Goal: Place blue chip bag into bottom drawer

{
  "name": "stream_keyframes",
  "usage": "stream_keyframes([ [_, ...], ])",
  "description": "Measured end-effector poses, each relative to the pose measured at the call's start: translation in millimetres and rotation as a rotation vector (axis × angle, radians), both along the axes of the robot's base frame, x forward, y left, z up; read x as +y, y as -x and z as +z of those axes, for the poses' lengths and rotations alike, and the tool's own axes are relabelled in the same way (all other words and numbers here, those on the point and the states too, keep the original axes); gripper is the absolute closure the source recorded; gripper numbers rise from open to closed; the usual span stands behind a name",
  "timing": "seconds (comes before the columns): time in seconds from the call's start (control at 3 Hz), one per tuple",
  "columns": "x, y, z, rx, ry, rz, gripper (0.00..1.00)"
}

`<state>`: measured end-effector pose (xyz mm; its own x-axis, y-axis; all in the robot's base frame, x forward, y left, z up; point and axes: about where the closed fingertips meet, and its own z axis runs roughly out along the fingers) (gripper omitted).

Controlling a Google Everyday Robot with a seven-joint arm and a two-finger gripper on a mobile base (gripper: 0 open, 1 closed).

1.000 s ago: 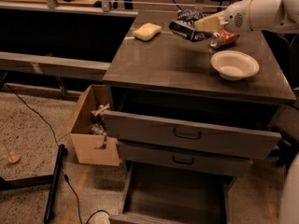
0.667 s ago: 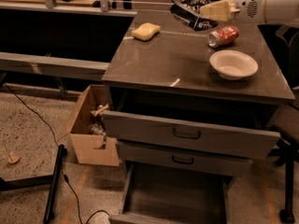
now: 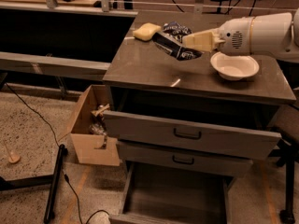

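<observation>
Quick one, going left to right. On the floor sits one cardboard box (image 3: 88,127) with some junk in it, just beside the cabinet. On the countertop (image 3: 140,66) there's one yellow sponge (image 3: 146,31) at the back left corner, untouched.

Now the change: a second ago the blue chip bag (image 3: 169,45) was further back over the counter, then it got lifted, and now it has swung forward and a bit left. It hangs in the air clear of the counter, tilted, just to the right of the sponge. The gripper (image 3: 189,42) is clamped on the bag's right end, reaching in from the right side at about counter-back height. So the pickup looks done and this is the carry part, I'd say. The bag isn't anywhere near its target yet, it has to clear the front edge and go way down.

One white bowl (image 3: 234,65) sits to the right, under the arm. The red can from before isn't visible now; my guess is the arm is hiding it.

Drawers: three. The top drawer (image 3: 187,133) and middle drawer (image 3: 182,158) stick out a little, and the bottom drawer (image 3: 177,192) is pulled well out and looks bare inside, ready to take the bag.
</observation>
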<state>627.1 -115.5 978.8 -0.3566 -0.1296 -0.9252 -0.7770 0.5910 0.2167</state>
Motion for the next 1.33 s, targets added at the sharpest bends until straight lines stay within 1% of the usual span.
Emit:
stream_keyframes([
  [0.33,0,0,0,0.0,0.0,0.0,1.0],
  [0.67,14,19,-5,0.017,-0.029,0.008,1.0],
  [1.0,40,55,-16,0.058,-0.057,0.019,1.0],
  [1.33,62,94,-41,0.115,-0.048,0.041,1.0],
])
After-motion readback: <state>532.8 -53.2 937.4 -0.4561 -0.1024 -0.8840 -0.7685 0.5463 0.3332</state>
